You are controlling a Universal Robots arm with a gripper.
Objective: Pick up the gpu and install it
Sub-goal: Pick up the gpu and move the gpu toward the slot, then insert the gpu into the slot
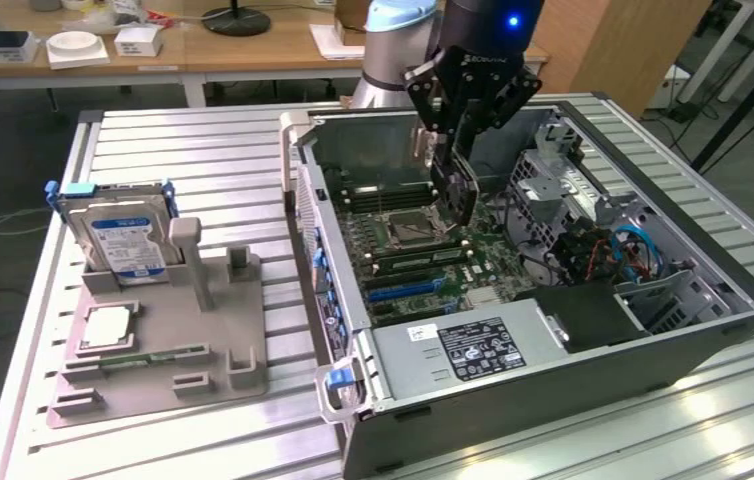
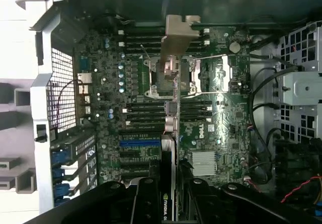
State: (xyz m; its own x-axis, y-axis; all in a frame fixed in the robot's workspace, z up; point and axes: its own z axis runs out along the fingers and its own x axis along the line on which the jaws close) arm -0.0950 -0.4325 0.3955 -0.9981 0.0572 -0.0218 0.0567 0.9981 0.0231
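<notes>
Gripper (image 1: 449,165) is pinching the gpu (image 1: 461,200) by one end, fingers pressed onto both flat faces. In the wrist view the card (image 2: 169,183) runs edge-on away from the gripper (image 2: 169,206), with its pale bracket (image 2: 178,35) at the far end. The card hangs inside the open computer case (image 1: 350,330), above the middle of the motherboard (image 1: 484,255). It's roughly over the CPU socket (image 2: 171,75), not touching the board as far as I can tell, and not seated in any slot. The blue slot (image 2: 140,144) sits nearer the case's rear wall, and the card looks crosswise to it. Memory sticks (image 1: 411,258) lie just beside the socket. The hard drive (image 1: 121,240) stands in the grey holder (image 1: 217,360) near the table's (image 1: 190,150) edge on the exterior view's left, well apart. Risks, as a judgement: the fan part seems to hang lowest, so coming straight down could knock the socket or the sticks. A grip at one end leaves the card free to swing or slip. If the card's edge doesn't line up with the slot, pressing could bend the card or scrape the board. The bracket could catch the rear wall, and the loose cables (image 1: 613,250) by the drive-cage side could snag.
</notes>
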